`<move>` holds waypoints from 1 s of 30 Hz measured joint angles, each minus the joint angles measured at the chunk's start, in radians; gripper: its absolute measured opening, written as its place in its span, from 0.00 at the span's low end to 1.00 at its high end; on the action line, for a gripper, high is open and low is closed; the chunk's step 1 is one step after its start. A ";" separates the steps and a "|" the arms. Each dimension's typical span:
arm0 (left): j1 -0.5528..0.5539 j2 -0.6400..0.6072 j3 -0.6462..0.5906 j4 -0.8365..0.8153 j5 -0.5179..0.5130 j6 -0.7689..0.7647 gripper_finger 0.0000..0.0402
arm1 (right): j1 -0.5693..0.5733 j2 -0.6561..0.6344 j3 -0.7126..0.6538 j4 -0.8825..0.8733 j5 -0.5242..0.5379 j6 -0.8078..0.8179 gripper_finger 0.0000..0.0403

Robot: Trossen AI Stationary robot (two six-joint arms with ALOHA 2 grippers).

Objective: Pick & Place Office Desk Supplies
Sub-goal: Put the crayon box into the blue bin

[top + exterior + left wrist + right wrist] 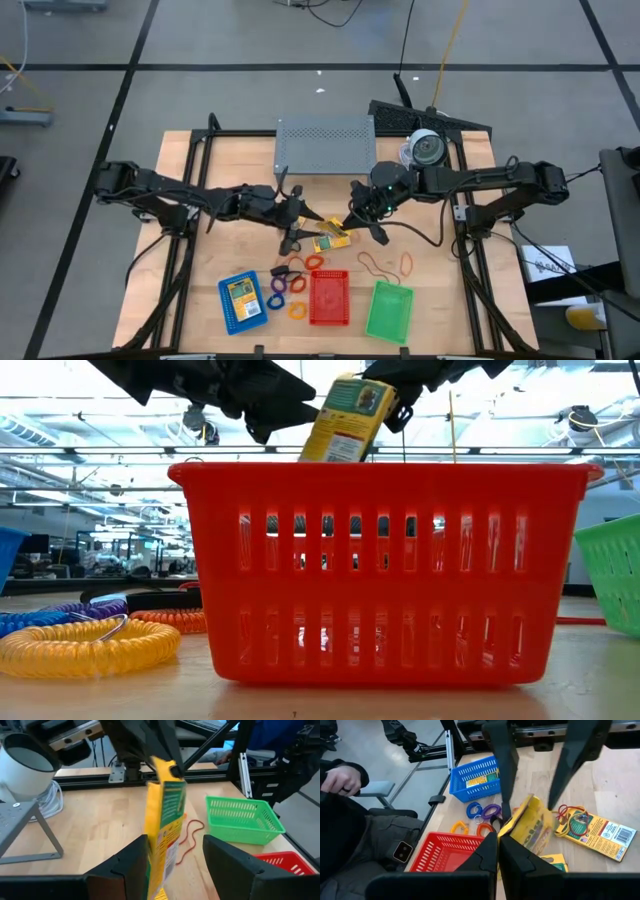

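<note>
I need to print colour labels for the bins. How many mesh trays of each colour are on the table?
Blue tray: 1
Red tray: 1
Green tray: 1
Total: 3

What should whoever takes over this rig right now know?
Right gripper: shut on a crayon box, held tilted off the table.
Left gripper: open, fingers either side of that box, not clamped.
Done: one box lies in the blue tray.
Left: the held box, a second box on the table, rings and rubber bands. Nothing shows in the red tray or the green tray.
</note>
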State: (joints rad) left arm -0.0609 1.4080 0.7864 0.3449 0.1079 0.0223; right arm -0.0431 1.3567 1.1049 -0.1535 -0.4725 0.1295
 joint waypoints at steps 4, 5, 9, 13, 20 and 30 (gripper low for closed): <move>0.012 -0.008 0.000 -0.002 0.000 0.000 0.50 | 0.006 0.000 0.000 -0.005 0.000 0.000 0.00; 0.016 -0.009 0.000 -0.002 0.001 0.000 0.50 | 0.009 0.000 0.000 -0.005 0.000 0.000 0.00; 0.028 -0.008 0.000 -0.004 0.025 -0.003 0.50 | 0.013 0.000 0.000 -0.007 0.000 0.000 0.00; 0.035 -0.008 0.000 -0.022 0.084 -0.039 0.50 | 0.012 0.000 0.000 -0.005 0.000 0.005 0.00; 0.035 -0.008 0.000 -0.038 0.105 -0.054 0.50 | 0.012 0.000 0.000 0.009 0.000 0.005 0.00; 0.034 -0.007 0.000 -0.060 0.162 -0.093 0.50 | 0.012 0.000 -0.001 0.068 0.001 0.014 0.00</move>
State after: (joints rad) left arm -0.0269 1.4010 0.7860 0.2853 0.2695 -0.0710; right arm -0.0307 1.3567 1.1042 -0.0859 -0.4718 0.1435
